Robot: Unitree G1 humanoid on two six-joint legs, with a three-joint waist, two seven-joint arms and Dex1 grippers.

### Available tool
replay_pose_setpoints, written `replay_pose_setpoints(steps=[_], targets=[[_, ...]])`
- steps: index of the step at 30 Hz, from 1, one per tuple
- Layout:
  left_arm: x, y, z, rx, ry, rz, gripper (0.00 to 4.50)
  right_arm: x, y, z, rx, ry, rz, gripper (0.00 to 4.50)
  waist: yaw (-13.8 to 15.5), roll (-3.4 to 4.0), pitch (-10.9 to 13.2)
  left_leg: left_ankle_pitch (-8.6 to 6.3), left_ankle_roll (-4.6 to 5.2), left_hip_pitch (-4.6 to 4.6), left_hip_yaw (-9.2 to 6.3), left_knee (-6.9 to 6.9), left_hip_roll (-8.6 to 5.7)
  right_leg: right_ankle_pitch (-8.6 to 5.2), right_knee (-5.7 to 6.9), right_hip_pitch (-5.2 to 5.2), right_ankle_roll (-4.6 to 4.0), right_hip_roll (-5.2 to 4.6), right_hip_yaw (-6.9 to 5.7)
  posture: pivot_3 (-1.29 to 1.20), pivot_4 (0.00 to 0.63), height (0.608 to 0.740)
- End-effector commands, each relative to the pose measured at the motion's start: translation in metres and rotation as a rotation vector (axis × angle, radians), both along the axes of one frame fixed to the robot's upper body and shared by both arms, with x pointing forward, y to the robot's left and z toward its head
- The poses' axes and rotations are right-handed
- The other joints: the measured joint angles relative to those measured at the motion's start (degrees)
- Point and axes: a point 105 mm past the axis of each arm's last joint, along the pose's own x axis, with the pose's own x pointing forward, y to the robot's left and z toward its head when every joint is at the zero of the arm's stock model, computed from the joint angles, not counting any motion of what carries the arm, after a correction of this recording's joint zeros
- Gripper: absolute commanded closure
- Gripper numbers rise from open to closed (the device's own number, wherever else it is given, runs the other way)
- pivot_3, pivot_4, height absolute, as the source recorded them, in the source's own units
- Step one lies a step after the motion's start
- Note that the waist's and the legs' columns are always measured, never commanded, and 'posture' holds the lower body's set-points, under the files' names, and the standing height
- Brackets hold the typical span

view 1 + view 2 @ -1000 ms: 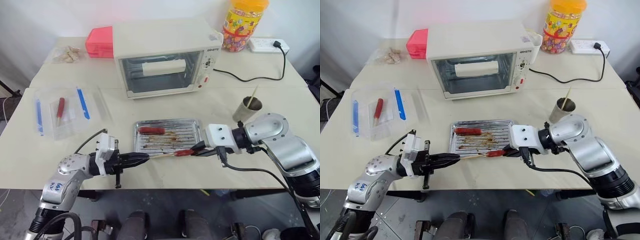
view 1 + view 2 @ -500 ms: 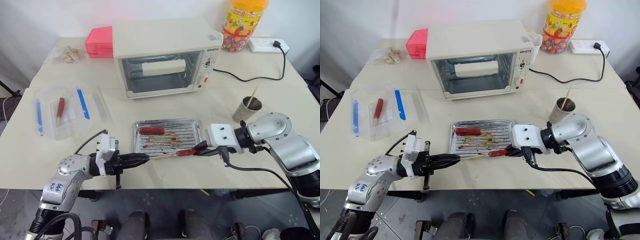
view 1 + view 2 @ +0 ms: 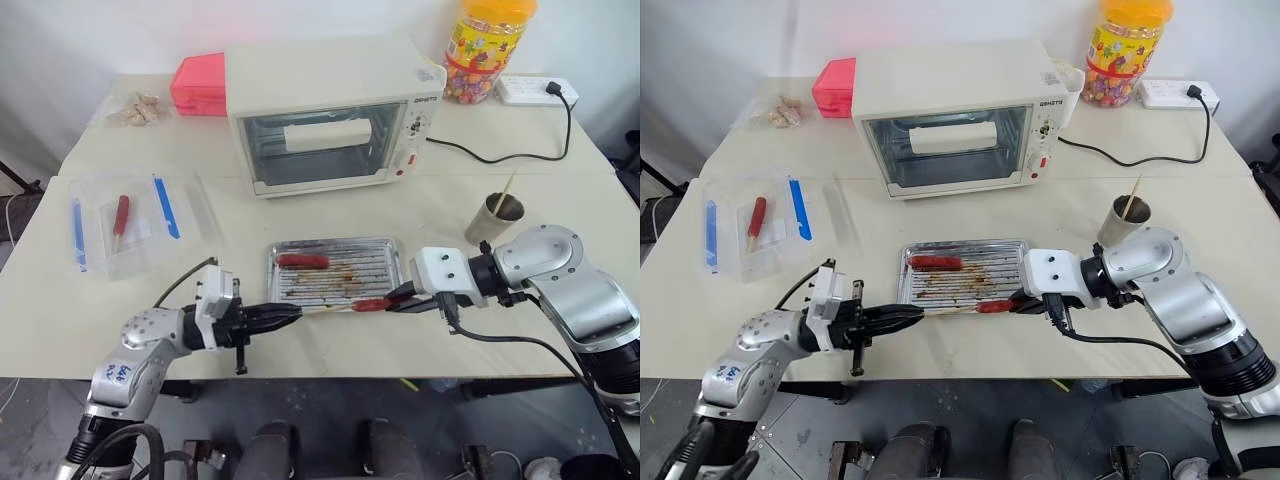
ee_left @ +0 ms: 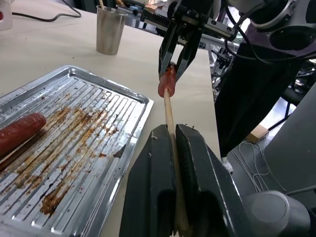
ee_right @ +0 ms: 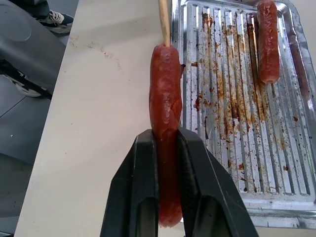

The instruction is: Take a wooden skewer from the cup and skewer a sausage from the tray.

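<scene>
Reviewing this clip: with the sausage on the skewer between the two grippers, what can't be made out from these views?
- How far the wooden skewer runs inside the sausage: hidden by the meat, in every view.
- The skewer's rear end: covered by the left gripper fingers, left wrist view.
- What else the cup holds: too small, head views.
</scene>
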Motion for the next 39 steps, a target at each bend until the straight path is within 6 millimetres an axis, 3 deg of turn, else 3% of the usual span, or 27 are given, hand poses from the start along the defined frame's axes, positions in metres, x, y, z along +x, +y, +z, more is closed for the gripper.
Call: replay_pose_setpoints(steps=[1,10,29,39], targets=[[-0.002,-0.005,0.006,-0.015,-0.025,-0.03,4.5,-0.004,0.01,0.011,0.029,-0.038,0.056,4.3,-0.01,0.0,0.0,0.0,0.0,0.0,0.0,0.0,0.0,0.0,0.0,0.0,0.0,0.0,0.0,0.0,0.15,0.74],[0.001,-0.011,-0.006,0.037,-0.008,-0.046,4.5,-0.005,0.015,0.014,0.031,-0.053,0.105,4.3,0.02,0.0,0.0,0.0,0.0,0.0,0.0,0.01,0.0,0.0,0.01,0.0,0.0,0.0,-0.01,0.0,0.15,0.74],[0.017,-0.084,-0.001,0.031,-0.024,-0.213,4.5,-0.005,0.047,0.013,0.059,-0.061,0.177,4.3,0.02,-0.02,0.01,0.01,0.01,-0.01,0.0,0.06,-0.04,0.0,0.08,-0.01,0.01,0.04,-0.04,0.0,0.15,0.74],[0.014,-0.087,-0.001,0.018,-0.014,-0.241,4.5,-0.013,0.053,0.017,0.101,-0.047,0.241,4.3,0.04,-0.02,0.01,0.01,0.01,-0.01,0.0,0.06,-0.03,0.0,0.08,-0.01,0.01,0.04,-0.04,0.0,0.15,0.74]])
